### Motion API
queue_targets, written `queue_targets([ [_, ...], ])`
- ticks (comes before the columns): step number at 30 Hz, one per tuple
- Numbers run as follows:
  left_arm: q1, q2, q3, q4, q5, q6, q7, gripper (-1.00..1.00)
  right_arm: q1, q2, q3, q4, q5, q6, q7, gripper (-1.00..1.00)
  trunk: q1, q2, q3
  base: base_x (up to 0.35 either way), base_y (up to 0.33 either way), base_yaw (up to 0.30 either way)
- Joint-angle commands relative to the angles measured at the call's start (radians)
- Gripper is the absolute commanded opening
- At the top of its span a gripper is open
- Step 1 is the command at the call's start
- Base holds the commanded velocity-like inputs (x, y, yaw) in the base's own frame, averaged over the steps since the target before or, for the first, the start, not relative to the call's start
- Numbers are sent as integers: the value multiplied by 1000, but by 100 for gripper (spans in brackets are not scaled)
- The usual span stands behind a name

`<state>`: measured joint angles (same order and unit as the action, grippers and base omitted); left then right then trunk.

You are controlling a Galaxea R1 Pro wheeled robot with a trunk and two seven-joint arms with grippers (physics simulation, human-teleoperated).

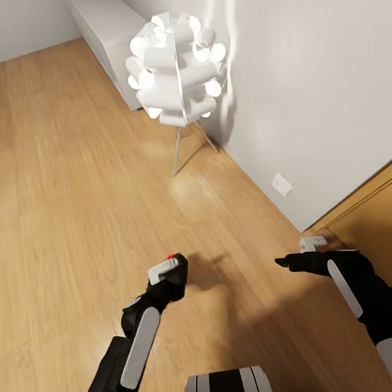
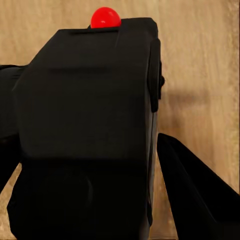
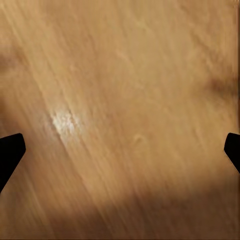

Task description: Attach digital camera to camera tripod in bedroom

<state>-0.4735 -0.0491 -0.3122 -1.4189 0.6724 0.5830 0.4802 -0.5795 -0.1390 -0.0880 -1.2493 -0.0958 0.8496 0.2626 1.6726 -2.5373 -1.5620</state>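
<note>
The robot's left gripper (image 1: 174, 274) holds the small black digital camera with the round red button on top (image 1: 176, 272). The camera sits low over the light wood floor (image 1: 63, 198), out in front of the robot's body. In the left wrist view the black camera (image 2: 90, 130) looks very big, with the red button (image 2: 105, 17) at its far edge. One black finger (image 2: 195, 190) lies right beside the camera, and the claw is closed on it.

The right gripper (image 1: 292, 262) hangs above the floor too, near a wooden door (image 1: 389, 216) at the right. It holds nothing. In the right wrist view its two black fingertips (image 3: 10, 152) sit far apart at the edges, so this claw is wide open, with bare wood floor (image 3: 125, 100) between them.

Farther away, a white lamp made of many curled paper tubes (image 1: 175, 66) glows on thin metal legs (image 1: 179, 148). It stands just beside the grey wall (image 1: 308, 64). A low white cabinet (image 1: 103, 27) runs along that wall behind the lamp.
</note>
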Motion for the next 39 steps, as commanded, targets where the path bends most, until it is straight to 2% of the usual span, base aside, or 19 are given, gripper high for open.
queue_targets([
  [1,0,49,-1,-1,73,2,-80,-100,0,0,-1,-1,-8,5,-2,100,-1,0,3,0,0,0],
  [3,0,99,-1,3,137,0,-177,-100,0,0,-1,-1,-8,4,-2,100,-1,0,11,0,0,0],
  [4,0,149,0,8,202,-6,-282,-100,0,0,-1,-1,-8,4,-2,100,-2,1,15,0,0,0],
  [5,0,173,0,13,234,-11,-336,-100,0,-1,-1,-1,-8,4,-2,100,-2,1,19,0,0,0],
  [6,0,258,0,56,342,-45,-543,-100,0,0,-1,-1,-8,4,-2,100,-3,1,23,0,0,0],
  [10,0,315,-1,119,412,-91,-727,-100,0,1,-1,-1,-8,4,-2,100,-5,2,38,0,0,0],
  [12,0,331,0,149,431,-113,-809,-100,0,1,-1,-1,-8,4,-2,100,-6,3,46,0,0,0],
  [13,0,342,0,174,444,-130,-885,-100,0,1,-1,0,-8,4,-2,100,-6,3,50,0,0,0],
  [16,0,352,0,199,452,-147,-979,-100,0,1,-1,0,-8,3,-2,100,-7,4,61,0,0,0],
  [19,0,358,-1,215,456,-158,-1057,-100,0,1,-1,0,-8,4,-2,100,-9,4,73,0,0,0],
  [22,0,360,-1,221,456,-164,-1099,-100,0,1,0,0,-8,5,-2,100,-10,5,85,0,0,0],
  [39,0,359,-1,215,453,-167,-1107,-100,0,1,1,-1,-8,5,-2,100,-18,9,150,0,0,0],
])
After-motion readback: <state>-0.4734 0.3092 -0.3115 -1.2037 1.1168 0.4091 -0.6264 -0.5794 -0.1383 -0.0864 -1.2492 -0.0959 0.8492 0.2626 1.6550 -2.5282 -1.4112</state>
